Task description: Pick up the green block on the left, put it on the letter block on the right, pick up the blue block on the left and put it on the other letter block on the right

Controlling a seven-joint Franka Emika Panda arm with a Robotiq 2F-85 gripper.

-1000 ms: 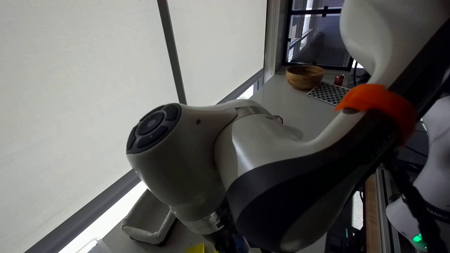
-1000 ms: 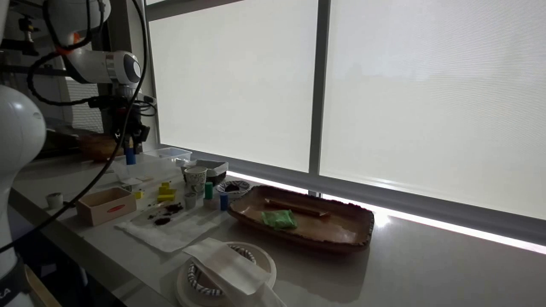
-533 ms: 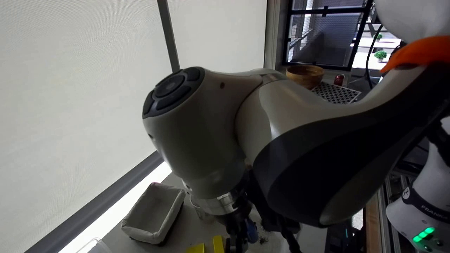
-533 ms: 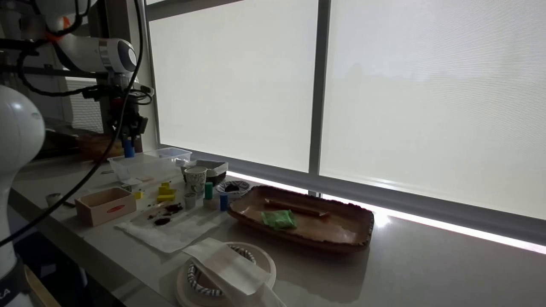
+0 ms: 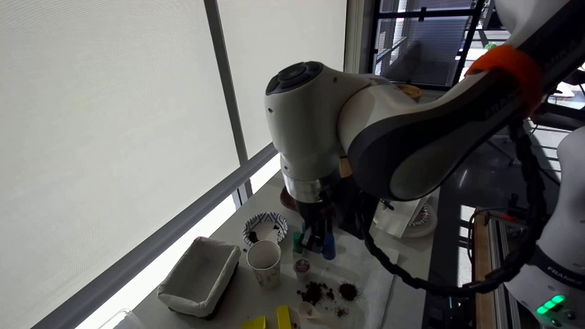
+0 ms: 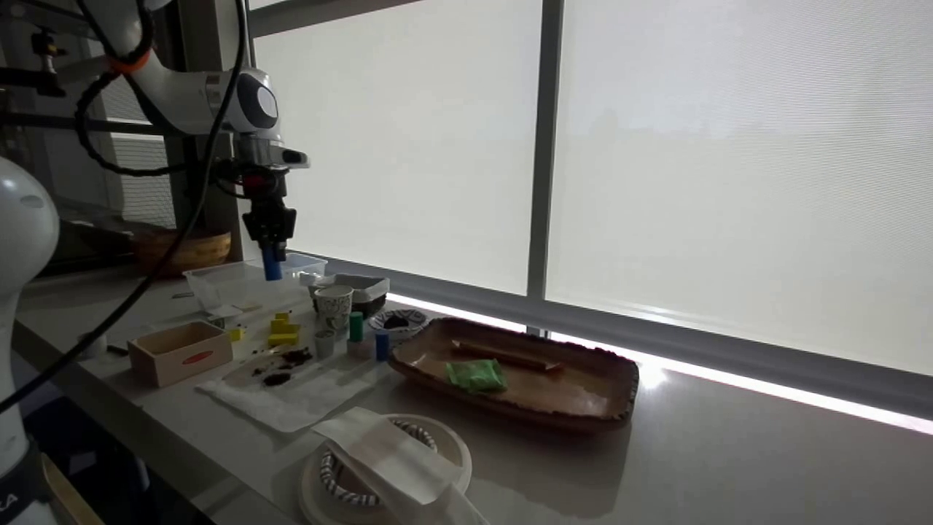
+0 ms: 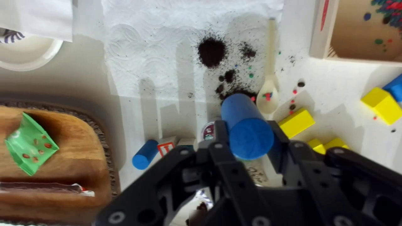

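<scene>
Clamped in gripper [image 6: 274, 254], held aloft over table [image 6: 714, 452]: blue block [image 7: 250, 138]. Below, in wrist view: pale spoon [image 7: 268, 92] beside dark powder [image 7: 212, 52]. Farther off: letter block [image 7: 165, 147], second blue block [image 7: 145, 154] just beside. Near both: green block [image 6: 356, 327] upright, on letter block or behind, cannot tell which. Beyond: wooden tray [image 7: 80, 142] bearing green packet [image 7: 30, 144].

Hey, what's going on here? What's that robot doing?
The robot arm has a blue block pinched in its gripper, up in the air above the table. The green block already stands on one letter block. The other letter block, beside it, seems to have nothing on top, so the blue block is probably meant for that one. A second blue block stands on the table near the letter blocks.
</scene>
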